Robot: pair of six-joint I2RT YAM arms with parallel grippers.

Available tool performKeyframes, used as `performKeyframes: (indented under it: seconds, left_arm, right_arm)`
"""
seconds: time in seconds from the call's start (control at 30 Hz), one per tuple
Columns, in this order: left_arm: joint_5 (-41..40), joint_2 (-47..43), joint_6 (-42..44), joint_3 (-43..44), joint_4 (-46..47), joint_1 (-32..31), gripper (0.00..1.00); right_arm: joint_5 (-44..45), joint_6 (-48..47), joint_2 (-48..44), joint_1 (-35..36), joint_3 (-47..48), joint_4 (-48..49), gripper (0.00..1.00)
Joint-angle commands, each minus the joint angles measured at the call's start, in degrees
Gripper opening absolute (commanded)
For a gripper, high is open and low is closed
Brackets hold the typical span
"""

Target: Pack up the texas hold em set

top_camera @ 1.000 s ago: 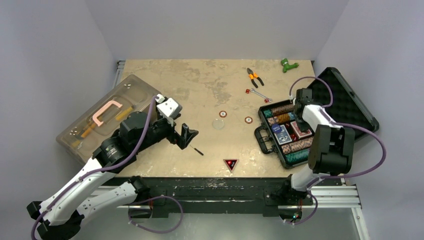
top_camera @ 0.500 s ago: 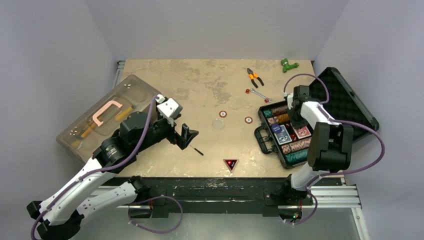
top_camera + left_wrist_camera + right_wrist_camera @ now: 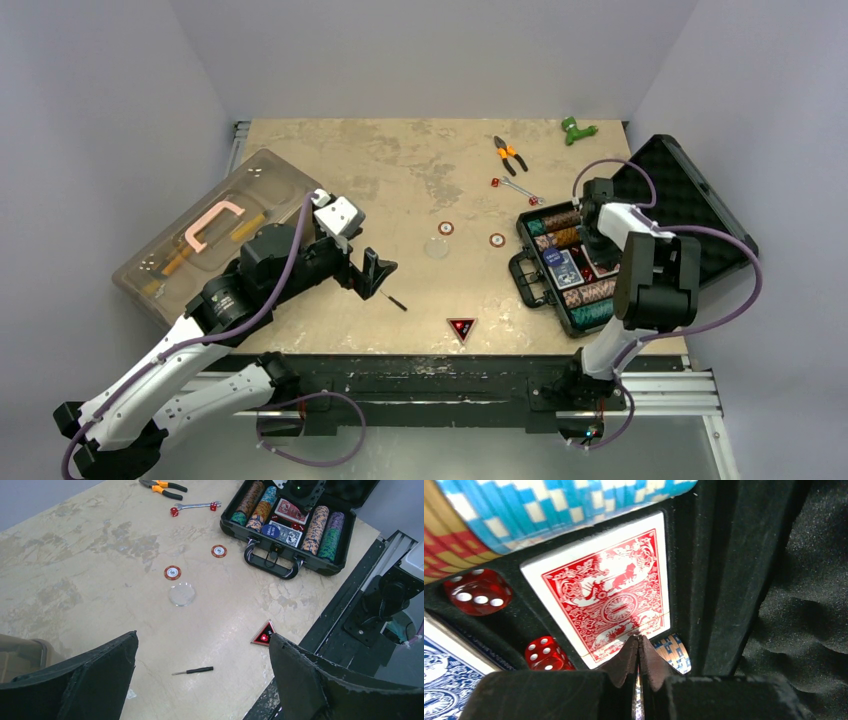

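Texas hold em case (image 3: 325, 567) sits open at three o'clock on the table (image 3: 350, 150), its foam lid (image 3: 700, 205) laid back toward two o'clock. Packed with chip rows (image 3: 597, 290), it looks heavy and rigid, so I'd lift it by the handle (image 3: 522, 280) on its nine o'clock side. My right pincer (image 3: 639, 645) is pinched tight on nothing, tips over the red deck (image 3: 609, 585). My left pincer (image 3: 202, 690) gapes wide and empty. Two loose chips (image 3: 497, 239) lie at the case's nine o'clock. They look thin and slick, likely an edge pinch.
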Motion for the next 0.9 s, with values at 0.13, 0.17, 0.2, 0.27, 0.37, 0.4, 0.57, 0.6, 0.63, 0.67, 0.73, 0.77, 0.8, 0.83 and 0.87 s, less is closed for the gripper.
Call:
performKeyframes:
  seconds: [0.13, 0.17, 0.2, 0.27, 0.37, 0.4, 0.57, 0.6, 0.63, 0.67, 0.73, 0.77, 0.8, 0.83, 0.87]
  left_arm:
    - [0.04, 0.48, 1.29, 1.46, 1.14, -0.48, 1.00]
    - [0.08, 0.60, 1.26, 1.53, 1.07, -0.49, 1.00]
    - [0.08, 0.69, 1.32, 1.54, 1.05, -0.47, 1.00]
    - [-0.35, 0.88, 1.42, 1.54, 1.00, -0.44, 1.00]
    - [-1.05, 1.19, 1.82, 1.46, 0.99, -0.48, 1.00]
    - [-1.80, 1.39, 1.95, 1.39, 1.01, -0.44, 1.00]
    - [-5.39, 2.14, 2.86, 0.95, 1.19, -0.44, 1.00]
    - [-6.29, 2.19, 3.00, 0.74, 1.28, -0.46, 1.00]
    - [-7.66, 2.12, 3.11, 0.56, 1.51, -0.44, 1.00]
    - [-8.60, 2.08, 3.20, 0.24, 1.75, -0.43, 1.00]
    - [-10.25, 1.85, 3.37, -0.23, 2.34, -0.43, 1.00]
    - [-10.89, 1.70, 3.38, -0.47, 2.55, -0.46, 1.00]
    - [-11.59, 1.52, 3.46, -0.55, 2.75, -0.44, 1.00]
    - [-12.21, 1.29, 3.53, -0.77, 2.91, -0.43, 1.00]
    - [-12.96, 0.98, 3.56, -1.16, 3.28, -0.43, 1.00]
  right_arm:
    - [-5.16, 3.95, -3.62, 1.01, -0.54, -0.02, 0.00]
    - [-4.99, 4.30, -5.33, 0.92, 0.56, -0.26, 0.00]
    - [-4.08, 4.53, -7.11, 0.99, 1.68, -1.07, 0.00]
    - [-4.41, 4.64, -10.38, 1.60, 4.85, -2.11, 0.05]
    - [-6.40, 5.44, -15.66, 7.10, 7.73, -3.43, 0.95]
    - [-4.83, 5.83, -18.19, 11.05, 7.37, -2.66, 0.98]
    - [-7.55, 17.82, -29.12, 20.43, 4.01, 1.38, 0.99]
    - [-8.38, 24.34, -30.31, 20.47, 4.01, 0.82, 0.99]
    - [-11.77, 31.07, -31.09, 20.38, 3.97, -0.50, 0.99]
    - [-17.49, 35.44, -31.54, 20.18, 4.01, -1.81, 0.99]
    - [-28.60, 39.01, -31.82, 20.72, 2.03, -3.66, 0.99]
    - [-33.40, 40.69, -32.45, 21.60, -1.03, -1.26, 0.99]
    - [-35.10, 42.20, -33.26, 25.01, -3.63, 1.04, 0.99]
    - [-34.26, 43.85, -33.77, 28.36, -5.52, 2.21, 0.99]
    - [-32.73, 45.18, -33.84, 31.75, -6.87, 2.66, 0.99]
